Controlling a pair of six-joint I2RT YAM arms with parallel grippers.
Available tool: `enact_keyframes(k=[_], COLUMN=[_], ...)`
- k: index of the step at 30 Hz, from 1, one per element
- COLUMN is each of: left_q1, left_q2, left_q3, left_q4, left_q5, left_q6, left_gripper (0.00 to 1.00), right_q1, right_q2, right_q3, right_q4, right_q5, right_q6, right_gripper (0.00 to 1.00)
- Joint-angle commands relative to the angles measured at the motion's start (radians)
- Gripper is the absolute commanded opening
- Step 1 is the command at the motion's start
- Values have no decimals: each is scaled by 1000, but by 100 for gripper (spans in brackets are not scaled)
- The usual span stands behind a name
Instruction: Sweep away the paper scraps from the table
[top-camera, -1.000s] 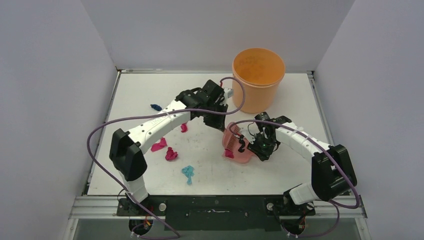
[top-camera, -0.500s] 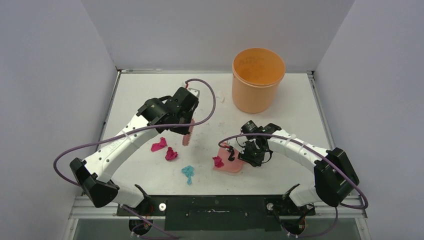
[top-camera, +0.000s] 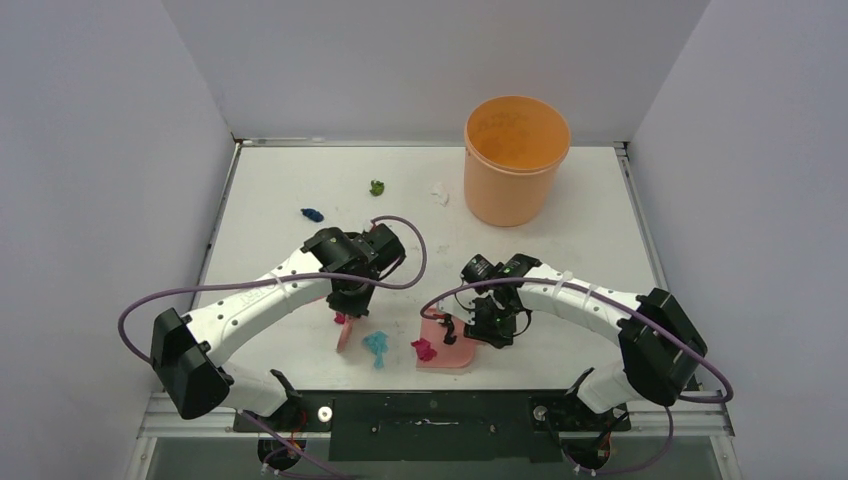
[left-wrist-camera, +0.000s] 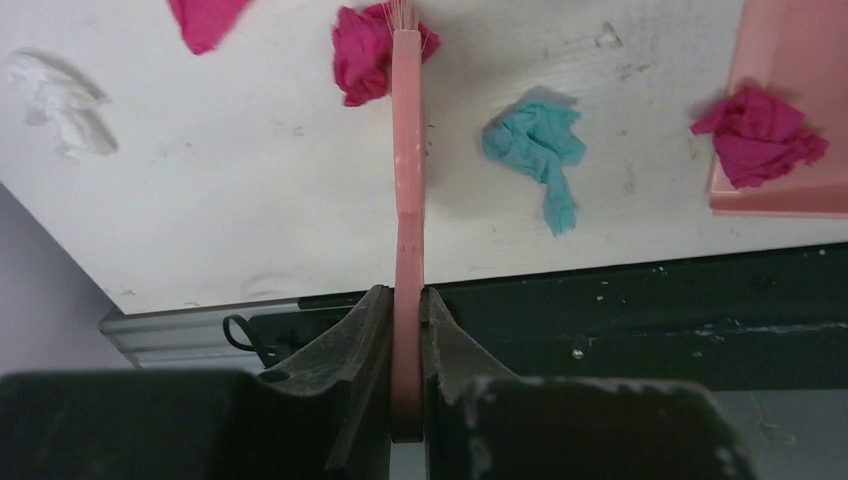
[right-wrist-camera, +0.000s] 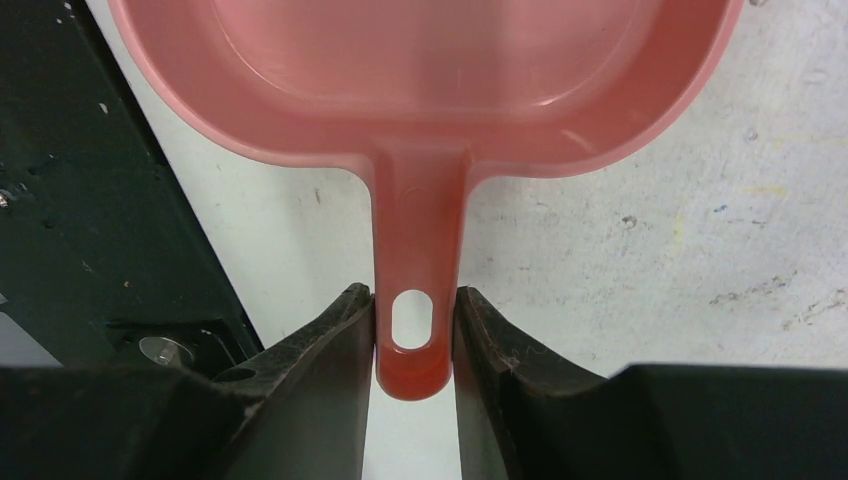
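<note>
L gripper (left-wrist-camera: 405, 297) clamps the brush (left-wrist-camera: 407, 150), R gripper (right-wrist-camera: 415, 318) pinches the dustpan (right-wrist-camera: 420, 100) handle. Magenta scrap (left-wrist-camera: 760, 135) lies in the dustpan, cyan scrap (left-wrist-camera: 535, 145) just beside its lip (magenta wad (left-wrist-camera: 362, 65) beyond, touching bristles). I'd sweep low, straight at the dustpan, lip flat.

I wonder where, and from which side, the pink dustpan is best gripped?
Grip the pink dustpan by its narrow handle, coming from behind, opposite the open lip: the handle's flat sides fit between the jaws, as the right gripper shows.
</note>
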Motion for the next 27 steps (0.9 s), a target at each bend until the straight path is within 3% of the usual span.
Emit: enact_keyframes(k=[1,8,18,27], left_q1=[-52,-109,-125,-118], left_q2=[-11,24,-9,-127], left_q3=[-29,-33,20,50], left_q4=[124,314,527,442], left_q5=[143,305,411,331], left_q6=[-41,-81,-171,-195], left_gripper=[0,0,0,0], right_q1=[22,38,39,39], right_q2=[21,10,-40,-69], right_q3=[45,35,4,-8], right_q4=[-24,-36,-31,-12], right_q5=[-27,-34,-12,11], right_q6=[-10,-13,-11,0], right_gripper=[6,6,5,5])
